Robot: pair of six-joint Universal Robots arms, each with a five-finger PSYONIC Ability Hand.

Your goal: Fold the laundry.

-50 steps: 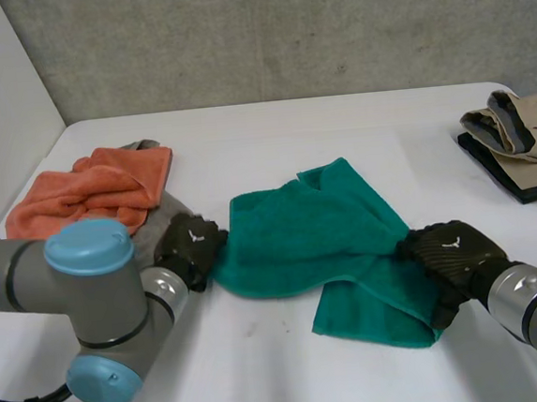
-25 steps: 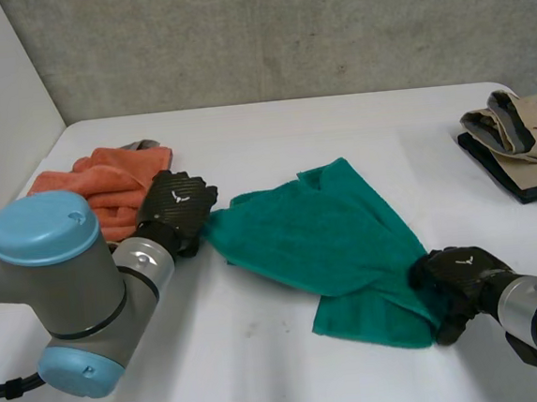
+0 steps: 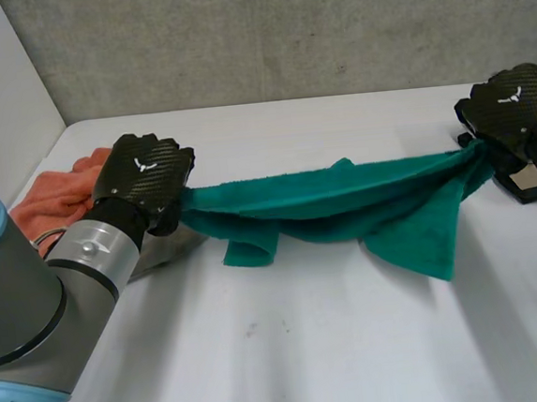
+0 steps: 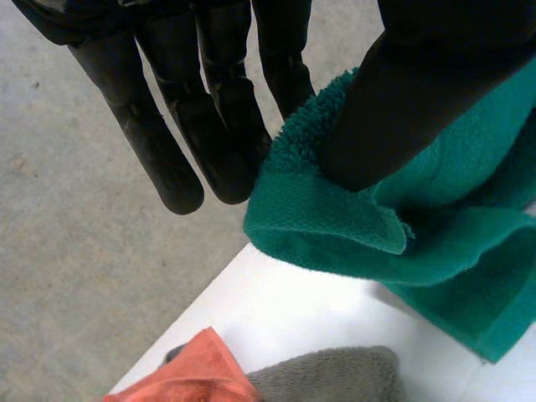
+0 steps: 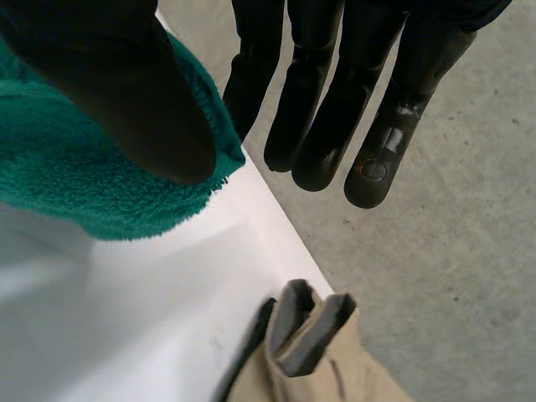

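**Left hand.** The left hand point(image 3: 144, 174), a black woven-pattern shell, grasps one end of the green towel point(image 3: 344, 199). In the left wrist view its fingers point(image 4: 209, 117) are straight, and the thumb clamps a hemmed corner of the towel point(image 4: 435, 226) against them. The pinched corner is bunched into thick rounded folds.

**Right hand.** The right hand point(image 3: 514, 109) grasps the opposite end of the towel. In the right wrist view the fingers point(image 5: 335, 100) are straight and glossy, and the thumb presses a rounded lobe of the towel point(image 5: 100, 176) against them.

**Towel.** The towel is looped terry with a flat woven hem. It is stretched between the two hands as a narrow gathered band raised above the white table point(image 3: 310, 348). Two flaps hang from the band: a short folded tab near the left hand, and a larger triangular one nearer the right hand.

**Surroundings.**
- An orange cloth point(image 3: 47, 197) of similar pile lies crumpled behind the left arm.
- A grey fleecy cloth point(image 4: 335, 377) lies beside the orange cloth.
- A stack of folded garments point(image 5: 293, 335), beige over dark, sits at the table edge just beside the right hand.
- A rough concrete wall point(image 3: 282, 30) stands behind the table.
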